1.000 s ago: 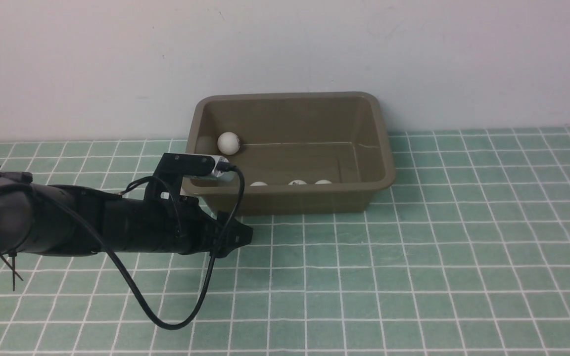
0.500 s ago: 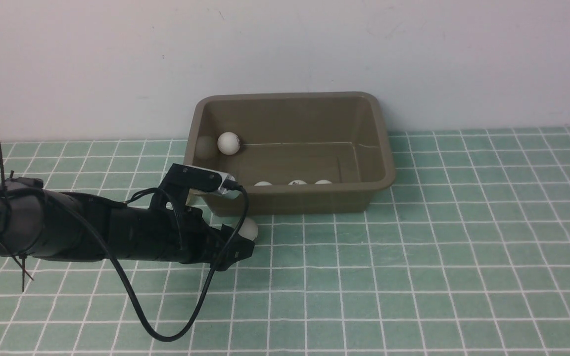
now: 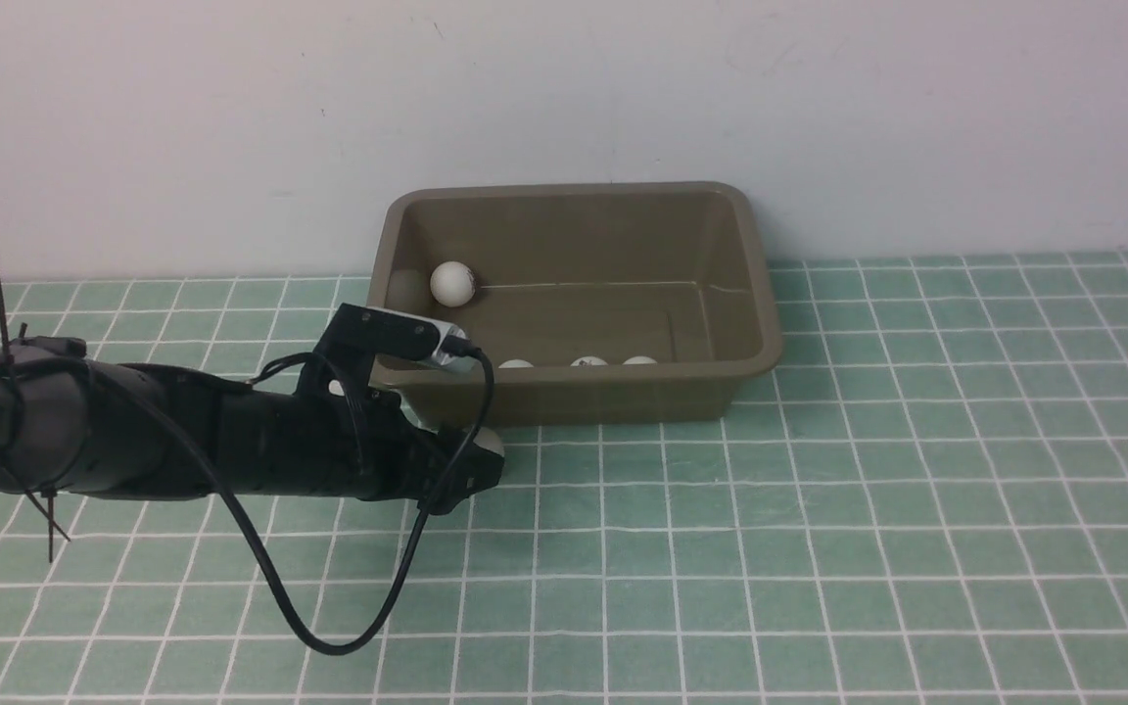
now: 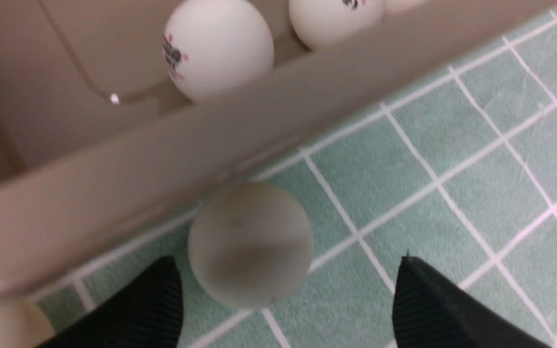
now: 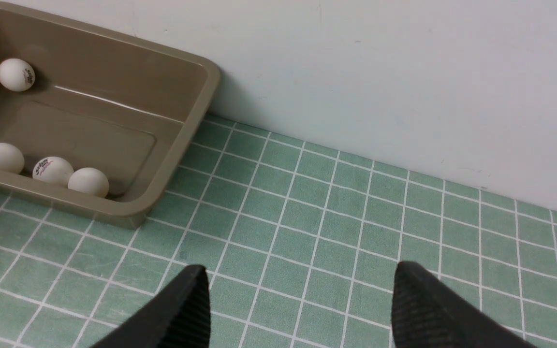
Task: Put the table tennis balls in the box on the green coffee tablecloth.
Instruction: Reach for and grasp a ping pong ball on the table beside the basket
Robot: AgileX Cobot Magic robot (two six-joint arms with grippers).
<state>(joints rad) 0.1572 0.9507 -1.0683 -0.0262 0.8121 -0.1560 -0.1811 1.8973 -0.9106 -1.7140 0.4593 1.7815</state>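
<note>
Four table tennis balls lie in the one box: three in a row along its near wall and one in the far left corner. A fifth ball rests on the green coffee tablecloth against the box's outer near wall, loose between the wide-spread fingers of the left gripper, with a sixth ball nearby on the cloth. The right gripper hangs spread apart over bare cloth, holding nothing.

- front: loose ball mostly hidden behind left gripper
- three balls in box: only tops visible above near wall
- left wrist: corner ball blurred, cut off by frame edge
</note>
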